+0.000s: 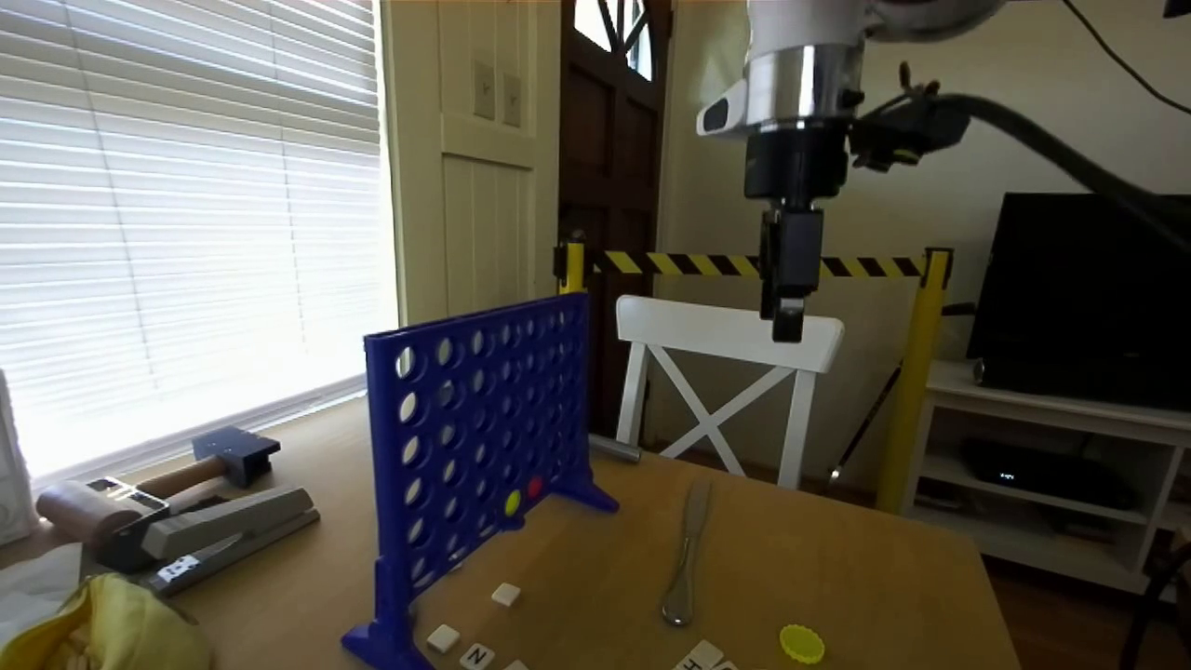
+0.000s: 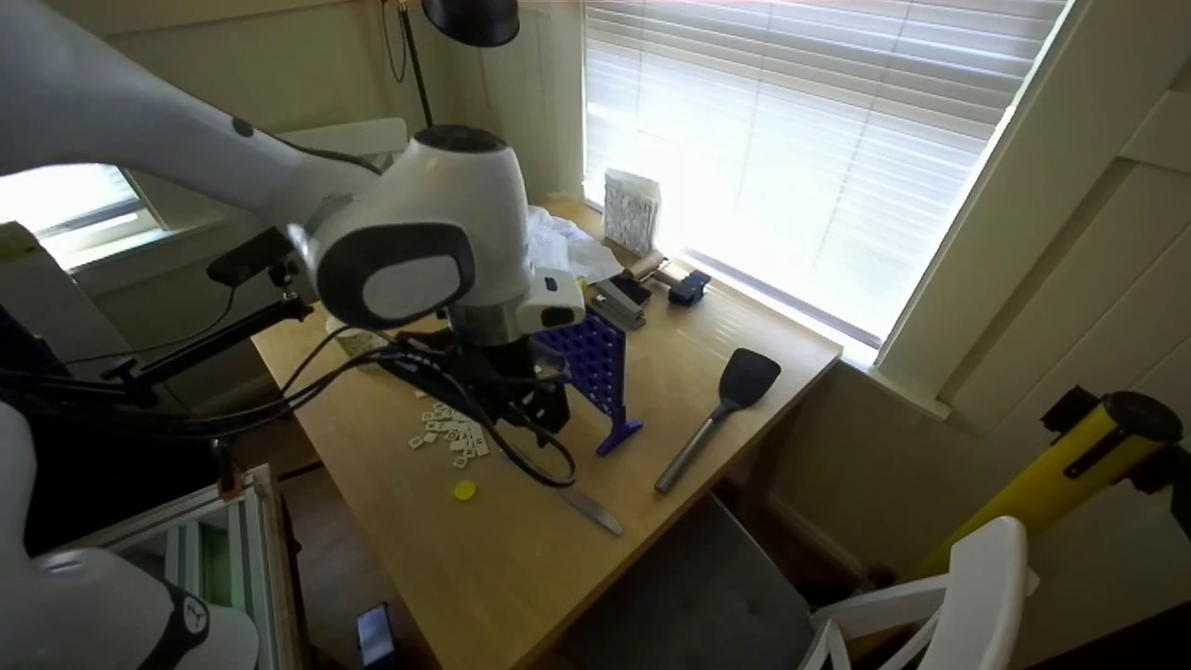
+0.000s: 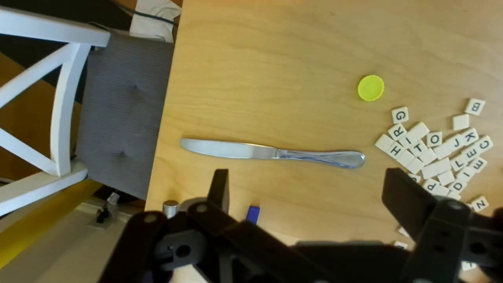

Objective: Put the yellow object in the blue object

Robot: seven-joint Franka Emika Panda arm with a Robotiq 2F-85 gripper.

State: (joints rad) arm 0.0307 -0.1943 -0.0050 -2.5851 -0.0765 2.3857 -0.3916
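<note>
The yellow disc point(image 1: 802, 644) lies flat on the wooden table, also in an exterior view point(image 2: 464, 490) and the wrist view point(image 3: 370, 88). The blue grid point(image 1: 461, 407) stands upright on the table, with one yellow and one red disc low in it. It is partly hidden by the arm in an exterior view point(image 2: 595, 358); only a blue foot tip point(image 3: 252, 214) shows in the wrist view. My gripper point(image 3: 306, 173) is open and empty, pointing down. It hangs well above the table, also in both exterior views point(image 1: 789, 316) point(image 2: 544, 409), apart from disc and grid.
A knife point(image 3: 255, 151) and several letter tiles point(image 3: 436, 157) lie near the disc. A spatula point(image 2: 721, 419) lies beyond the grid. A stapler point(image 1: 233, 535) and mallet point(image 1: 200, 473) lie toward the window. A white chair point(image 1: 726, 335) stands at the table edge.
</note>
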